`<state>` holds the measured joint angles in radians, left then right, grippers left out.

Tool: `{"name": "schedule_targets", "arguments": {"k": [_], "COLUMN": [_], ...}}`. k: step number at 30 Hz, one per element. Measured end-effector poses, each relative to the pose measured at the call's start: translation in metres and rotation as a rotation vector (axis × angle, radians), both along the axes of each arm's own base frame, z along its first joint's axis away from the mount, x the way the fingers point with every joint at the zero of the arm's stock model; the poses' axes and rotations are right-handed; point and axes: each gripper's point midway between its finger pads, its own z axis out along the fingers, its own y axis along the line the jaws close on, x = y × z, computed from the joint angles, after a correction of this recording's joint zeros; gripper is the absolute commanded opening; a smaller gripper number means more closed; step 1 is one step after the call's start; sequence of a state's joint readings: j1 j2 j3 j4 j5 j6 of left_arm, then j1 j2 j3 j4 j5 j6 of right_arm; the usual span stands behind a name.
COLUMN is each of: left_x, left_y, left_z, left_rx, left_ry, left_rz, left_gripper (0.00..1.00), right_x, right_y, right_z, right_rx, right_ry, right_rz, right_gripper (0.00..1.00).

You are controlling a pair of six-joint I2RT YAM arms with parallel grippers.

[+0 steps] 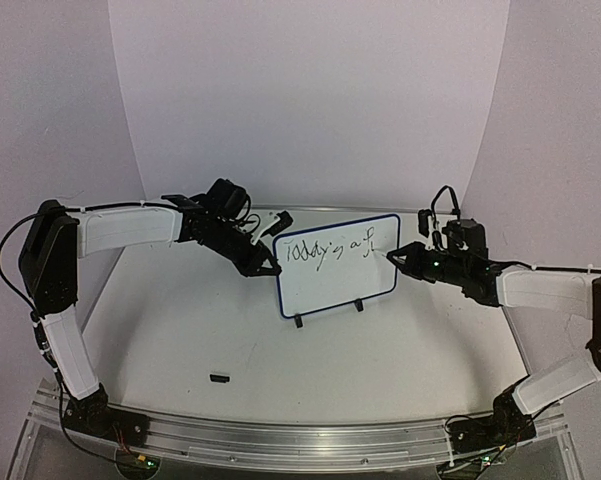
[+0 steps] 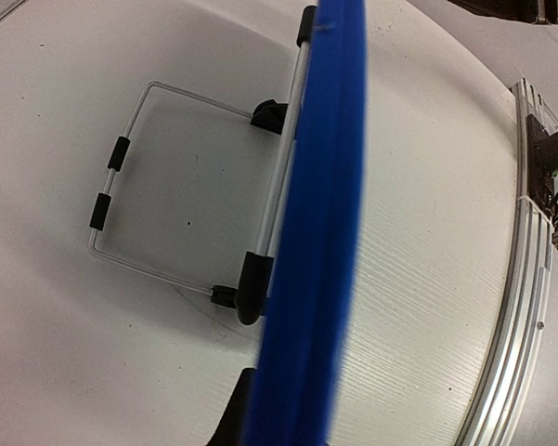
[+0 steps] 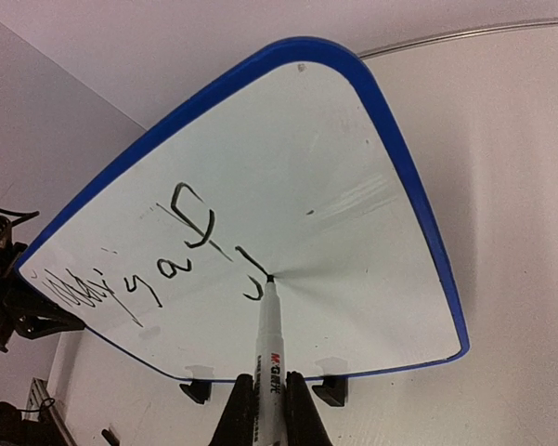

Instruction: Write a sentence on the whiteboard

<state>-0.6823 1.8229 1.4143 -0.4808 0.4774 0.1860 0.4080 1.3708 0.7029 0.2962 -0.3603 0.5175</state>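
The whiteboard (image 1: 336,282) stands upright on two black feet at mid-table, its blue rim close-up in the left wrist view (image 2: 320,232). My left gripper (image 1: 267,264) is shut on the board's left edge; one black finger (image 2: 230,418) shows beside the rim. My right gripper (image 1: 408,257) is shut on a black-and-white marker (image 3: 270,344), whose tip touches the board (image 3: 353,177) right of centre. The sentence (image 1: 329,250) reads roughly "Today is a f" in thin black script; its latest strokes sit at the pen tip (image 3: 251,274).
A small black cap-like piece (image 1: 219,378) lies on the table in front of the board. A thin wire stand (image 2: 121,204) sits behind the board. An aluminium rail (image 1: 300,440) runs along the near edge. White backdrop walls close in the table.
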Motion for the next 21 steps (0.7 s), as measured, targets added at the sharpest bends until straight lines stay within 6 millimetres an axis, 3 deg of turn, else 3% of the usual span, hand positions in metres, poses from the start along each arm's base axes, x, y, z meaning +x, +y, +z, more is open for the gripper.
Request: {"name": "schedule_targets", "arguments": {"k": [21], "left_x": [0.000], "left_y": [0.000], "left_z": [0.000], "left_rx": [0.000], "left_ry": [0.000], "left_rz": [0.001], "left_gripper": [0.00], "right_x": [0.006], "right_y": [0.001], "right_z": [0.014], "right_rx": [0.013], "right_ry": [-0.024], "right_rz": [-0.010], "right_gripper": [0.00]}}
